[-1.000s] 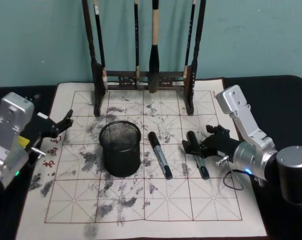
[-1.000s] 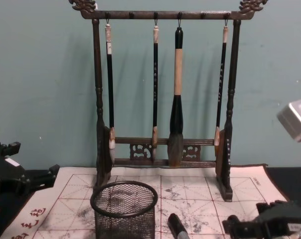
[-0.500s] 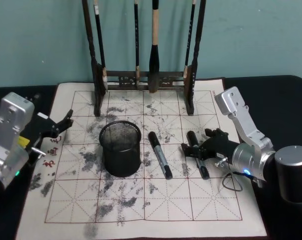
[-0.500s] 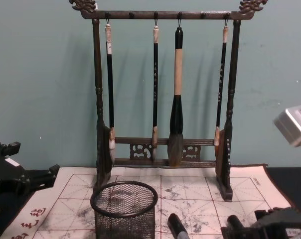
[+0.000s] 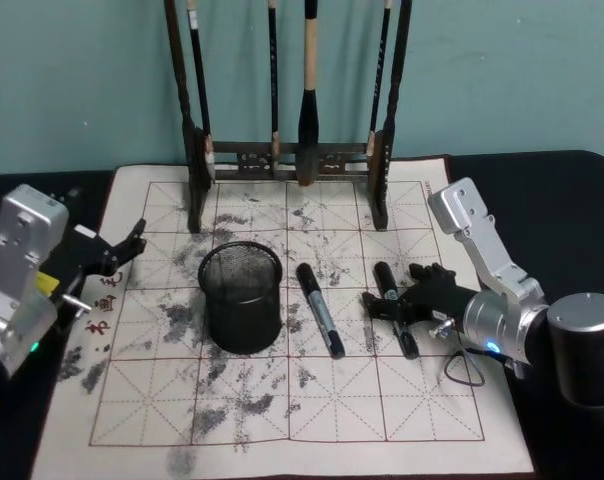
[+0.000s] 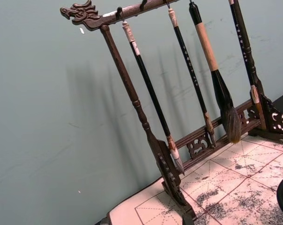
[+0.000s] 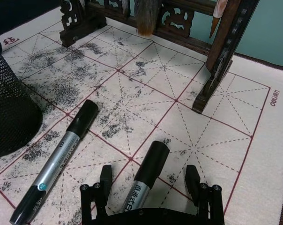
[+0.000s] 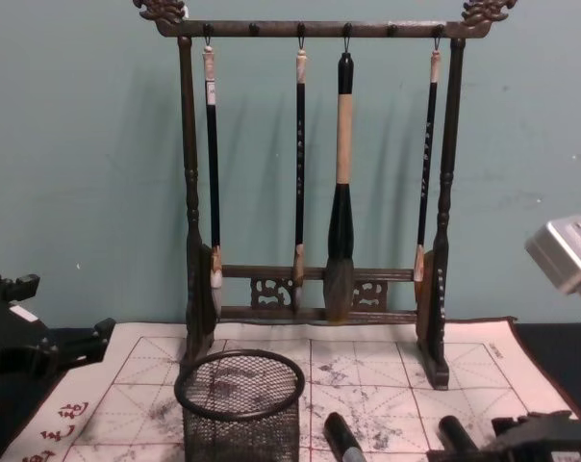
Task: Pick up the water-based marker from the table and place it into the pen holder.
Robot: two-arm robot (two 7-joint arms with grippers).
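1. Two claws: the right claw [image 7: 147, 177] is down at the mat [image 5: 282, 400], and the left claw [image 5: 120, 250] hangs over the mat's left edge, well apart from everything else. Whether the left claw is spread or pressed together I cannot tell.
2. The right claw is spread wide. Its two fingers [image 7: 104, 179] stand one on each side of a marker [image 5: 386, 277], with a gap showing on both sides in the right wrist view.
3. Two markers in all, both black-capped with grey barrels, both lying flat on the mat. The one between the right claw's fingers points its cap away from the claw. The second marker [image 5: 319, 308] lies just to that claw's left, roughly parallel.
4. One pen holder [image 5: 242, 315], a black mesh cup, stands upright farther to the right claw's left, beyond the second marker.
5. One brush rack [image 8: 190, 192] stands ahead of both claws at the mat's far edge, with four brushes [image 8: 341, 212] hanging from its top bar.
6. One ink-stained gridded mat on one dark desk [image 5: 552, 200].
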